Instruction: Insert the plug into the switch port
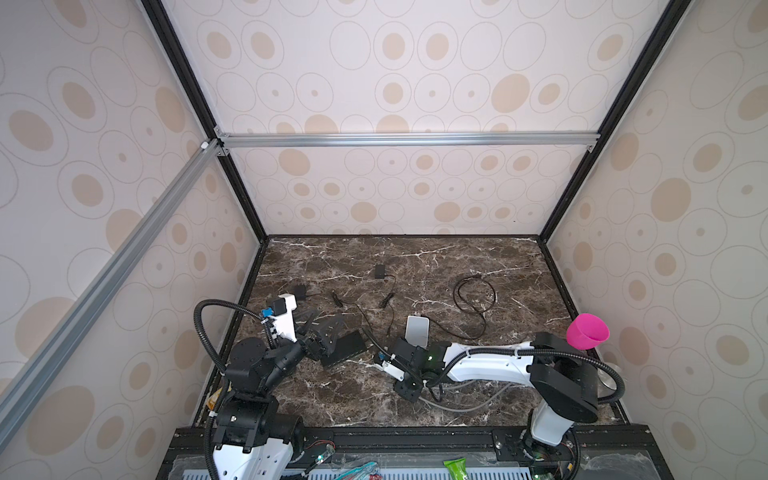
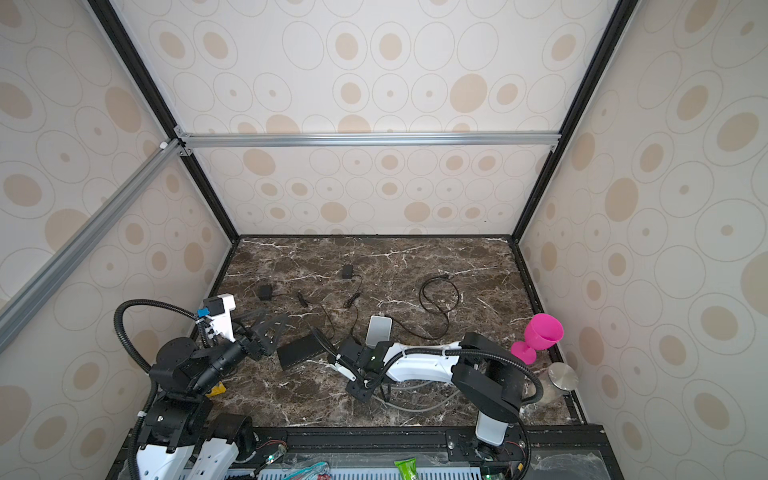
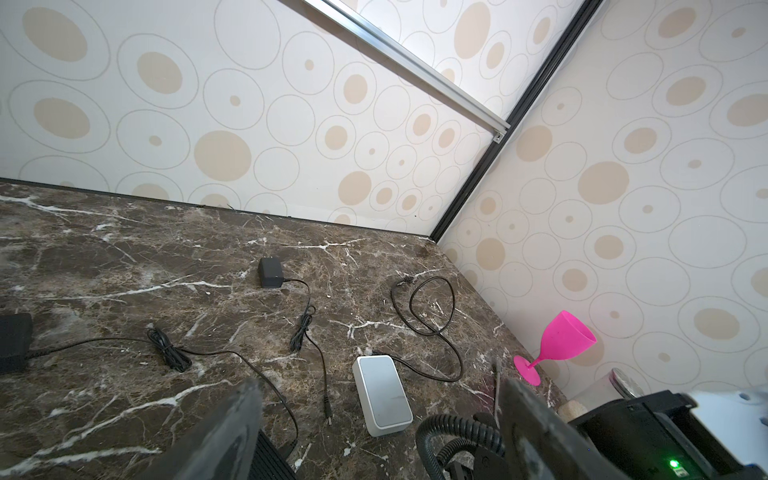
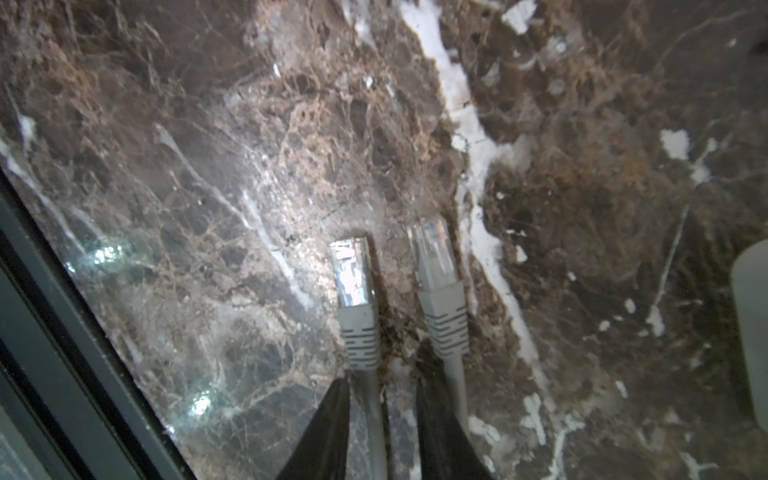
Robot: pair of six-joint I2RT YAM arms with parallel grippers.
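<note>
While the left claw gapes, the right claw points tableward, part-open, straddling the plug cable.

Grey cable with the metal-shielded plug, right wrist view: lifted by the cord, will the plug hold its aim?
Probably not: the grey cable lies in loose curves in both top views, so it looks floppy. The ribbed boot behind the metal-shielded plug looks stiffer, likely a steadier grip.

arms: white shells, black joints | hoses: black, ribbed | wrist LED: green | fingers: dark
</note>
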